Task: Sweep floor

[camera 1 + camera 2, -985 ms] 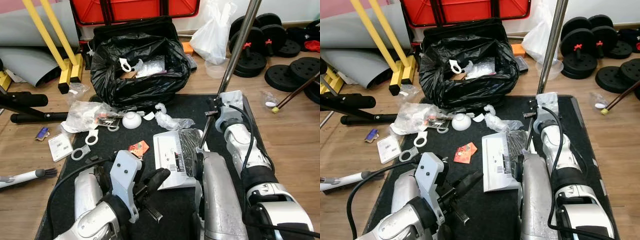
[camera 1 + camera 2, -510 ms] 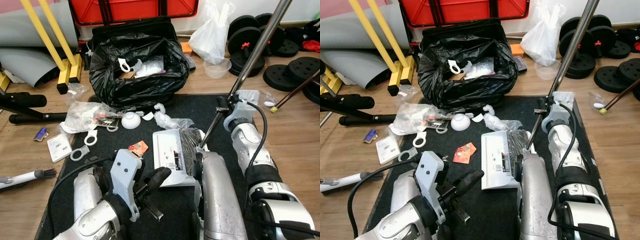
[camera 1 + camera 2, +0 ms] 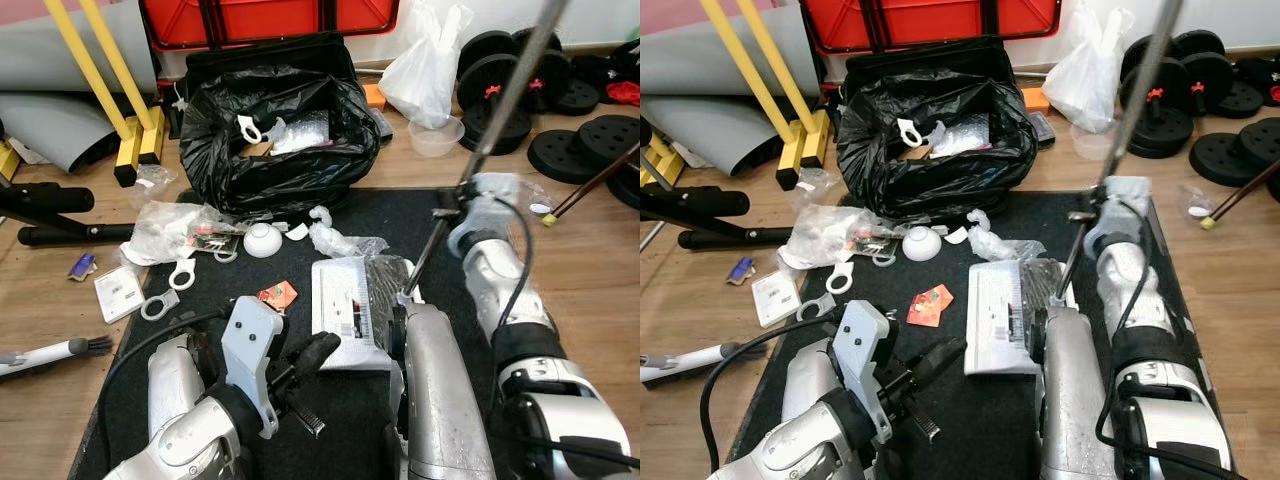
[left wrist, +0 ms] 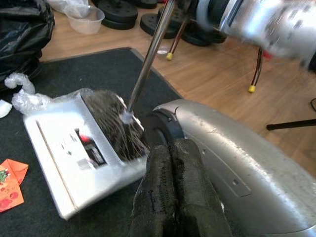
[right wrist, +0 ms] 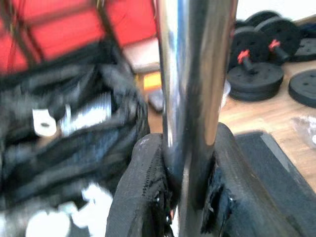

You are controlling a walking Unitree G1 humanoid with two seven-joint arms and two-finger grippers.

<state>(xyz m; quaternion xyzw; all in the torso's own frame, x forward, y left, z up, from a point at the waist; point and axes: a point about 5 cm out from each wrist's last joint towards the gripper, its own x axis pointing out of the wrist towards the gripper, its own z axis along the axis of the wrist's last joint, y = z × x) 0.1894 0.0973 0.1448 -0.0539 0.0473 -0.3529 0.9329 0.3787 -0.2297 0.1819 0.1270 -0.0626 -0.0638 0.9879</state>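
Observation:
My right gripper (image 3: 470, 195) is shut on the broom's metal handle (image 3: 505, 90), seen close up between its fingers (image 5: 140, 197). The handle leans up to the right. The black bristles (image 3: 385, 285) rest on the right part of a white dustpan (image 3: 340, 310), which lies on the black mat (image 3: 400, 215). My left gripper (image 3: 315, 352) is shut, fingers pressed together (image 4: 170, 163), with the tips at the dustpan's near edge. Litter lies on the mat: a red wrapper (image 3: 277, 296), crumpled plastic (image 3: 340, 242), a white cap (image 3: 263, 240).
An open black rubbish bag (image 3: 280, 130) stands at the mat's far edge. Weight plates (image 3: 580, 140) and a white bag (image 3: 425, 60) are at the far right, yellow poles (image 3: 100, 70) at the far left. A small brush (image 3: 50, 352) lies left. A silver part of my body (image 3: 435, 400) sits beside the dustpan.
The broom handle swung further right, then came back a little more upright. The dustpan has turned. My left gripper has stayed where it was.

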